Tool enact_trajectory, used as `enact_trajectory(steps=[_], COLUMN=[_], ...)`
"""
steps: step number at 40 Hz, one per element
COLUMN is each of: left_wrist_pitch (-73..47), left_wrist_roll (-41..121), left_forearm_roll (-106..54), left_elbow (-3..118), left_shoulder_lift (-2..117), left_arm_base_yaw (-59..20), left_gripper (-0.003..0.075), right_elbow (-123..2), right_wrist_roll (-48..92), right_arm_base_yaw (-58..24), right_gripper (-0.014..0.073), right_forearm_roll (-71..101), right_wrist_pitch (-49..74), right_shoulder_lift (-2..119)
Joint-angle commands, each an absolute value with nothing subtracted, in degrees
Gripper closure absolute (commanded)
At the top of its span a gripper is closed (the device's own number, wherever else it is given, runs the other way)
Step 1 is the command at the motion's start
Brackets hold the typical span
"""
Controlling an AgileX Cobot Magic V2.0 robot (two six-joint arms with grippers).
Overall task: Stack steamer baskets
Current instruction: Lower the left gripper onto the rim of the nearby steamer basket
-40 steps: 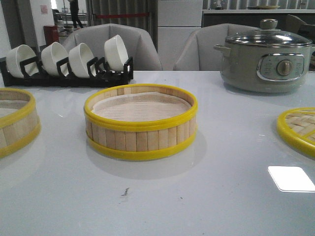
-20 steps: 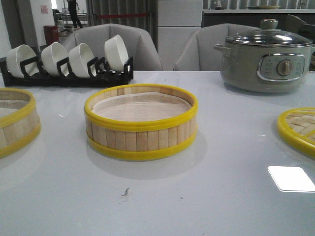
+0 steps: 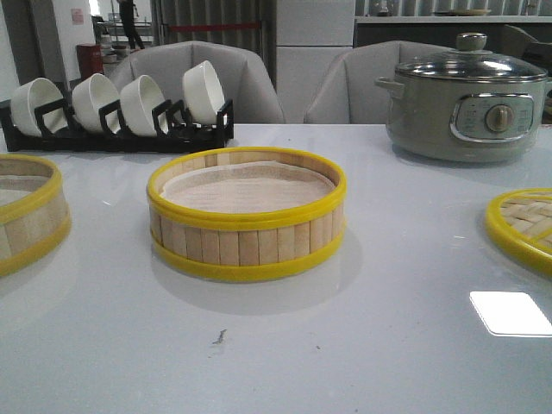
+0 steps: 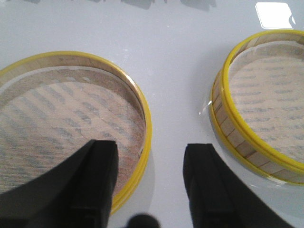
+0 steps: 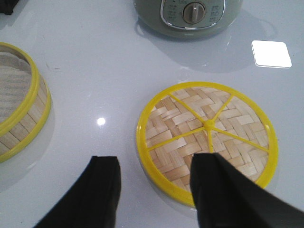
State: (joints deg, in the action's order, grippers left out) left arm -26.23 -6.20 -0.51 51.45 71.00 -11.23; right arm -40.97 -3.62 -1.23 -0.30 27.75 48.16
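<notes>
The left gripper (image 4: 151, 183) hangs above the white table (image 4: 175, 71) with its two black fingers (image 4: 97, 178) spread wide apart and nothing held between them; tabletop and part of the near basket show in the gap. One finger overlaps the yellow rim of the near steamer basket (image 4: 66, 123), whose whitish liner fills the ring; whether the finger touches that rim or floats over it cannot be told from the wrist view. Off the other finger, a little apart across a strip of table, sits the second steamer basket (image 4: 266, 99), its pale slats and yellow rims plain to see; the two baskets stand side by side, not touching, neither one on top of the other.

The right gripper (image 5: 154, 185) is likewise spread wide and empty; one of its fingers (image 5: 216, 190) covers the near edge of the flat woven lid (image 5: 206, 137), which lies flat on the table with yellow spokes meeting at its centre; again contact cannot be judged. Beyond the lid from this gripper stands the grey electric pot (image 5: 192, 14), well apart from it; to the far side of the other finger the second basket shows at the picture's edge.

In the front view neither gripper appears; the second basket stands mid-table, the near basket at the left edge, the lid at the right edge, and behind them a black rack of white bowls (image 3: 121, 108) and the pot.
</notes>
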Motion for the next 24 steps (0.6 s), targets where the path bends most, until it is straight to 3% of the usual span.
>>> enact_trajectory(steps=[1, 24], left_wrist_pitch=[-19.38, -22.51], left_wrist_roll=[-6.41, -6.41], left_forearm_roll=[-1.01, 0.45], left_elbow=[53.4, 64.07], left_shoulder_lift=[73.77, 89.29], left_arm_base_yaw=[-11.6, -11.6], left_gripper=[0.0338, 0.0338], right_elbow=[-43.06, -43.06], right_wrist_roll=[-3.36, -3.36], right_arm_base_yaw=[-1.18, -1.18], right_gripper=[0.0151, 0.0151], right_forearm_roll=[-1.14, -1.14], right_wrist_pitch=[22.93, 23.06], right_shoulder_lift=[48.12, 48.2])
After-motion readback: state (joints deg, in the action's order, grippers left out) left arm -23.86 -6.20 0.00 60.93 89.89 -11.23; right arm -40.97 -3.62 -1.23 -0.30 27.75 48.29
